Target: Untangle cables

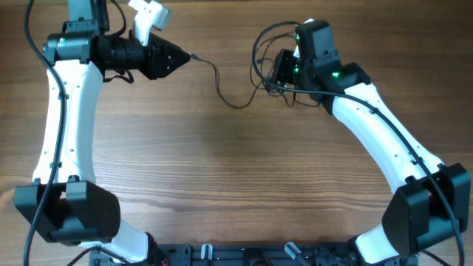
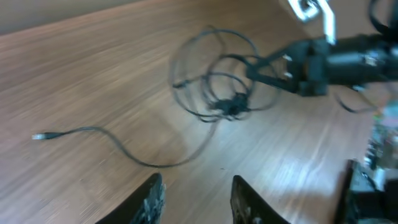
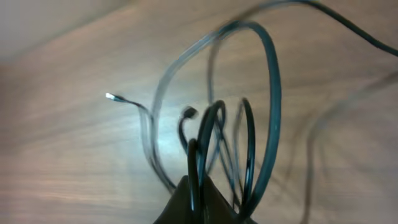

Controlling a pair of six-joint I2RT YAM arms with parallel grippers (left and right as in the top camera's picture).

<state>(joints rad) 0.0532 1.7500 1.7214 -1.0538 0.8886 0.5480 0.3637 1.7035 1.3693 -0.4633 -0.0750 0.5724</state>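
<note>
My left gripper [image 2: 198, 183] hangs to the left of the knot [image 2: 227, 107], fingers partly open with nothing between them. I judge it is posed there because one loose tail runs out from the knot toward it. The tail's plug end [image 2: 38, 135] lies flat on the table [image 1: 222, 185] well below my fingertips, an easy free end to pick. The cables [image 1: 267, 83] are bunched at the knot, with loops standing up off the wood. On the knot's right side, my right gripper [image 3: 193, 186] is pinched closed on several strands, holding them up so the loops fan apart. With that side anchored, a pull on the tail should draw it out of the knot, though it could cinch tighter instead.
</note>
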